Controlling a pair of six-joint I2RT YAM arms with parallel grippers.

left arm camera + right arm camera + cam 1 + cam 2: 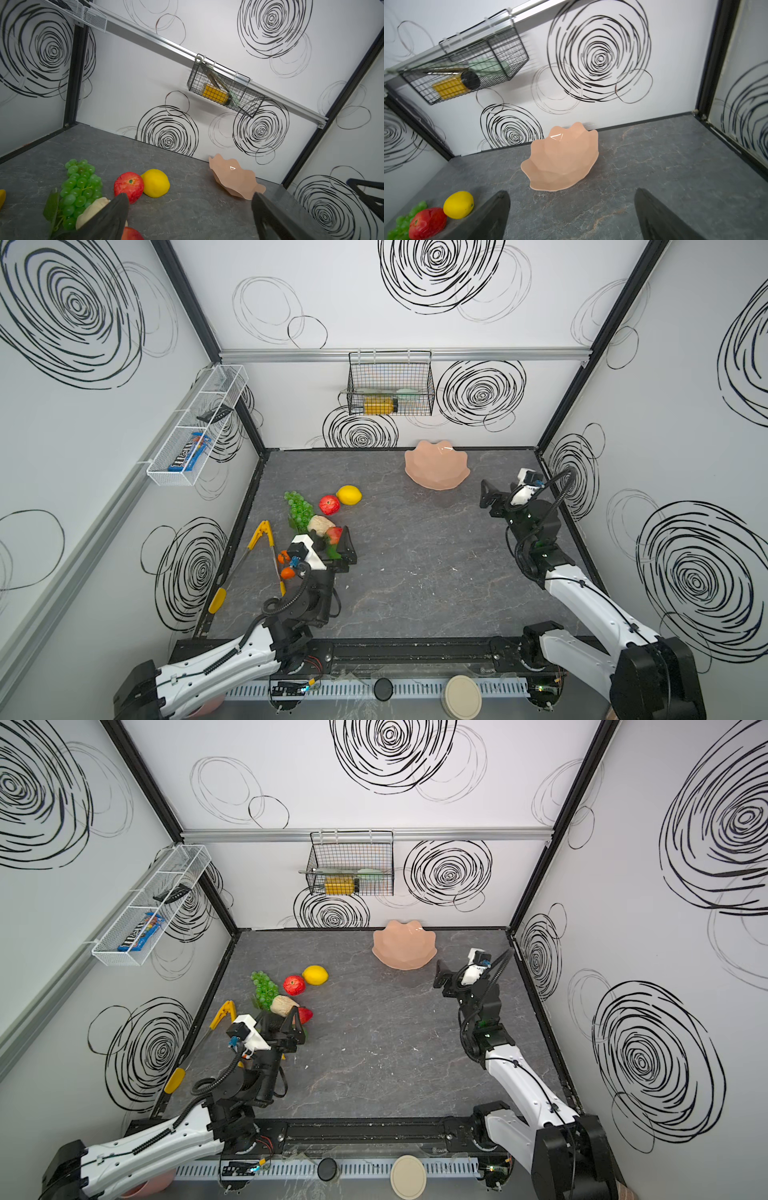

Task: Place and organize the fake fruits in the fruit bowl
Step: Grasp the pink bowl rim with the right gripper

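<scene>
While R pincer gapes, fruit bowl sits near — untouched.

Fruit bowl upright beyond wide-spread hand.

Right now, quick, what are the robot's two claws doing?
Left gripper: open, holding nothing.
Right gripper: open, holding nothing, pointed toward the fruit bowl.

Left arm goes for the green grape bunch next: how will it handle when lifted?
The grape bunch probably flops: many separate beads on thin stems. The glossy beads may slip in a pinch, so gripping across the cluster seems safer. Lying flat, it is unlikely to roll.
</scene>
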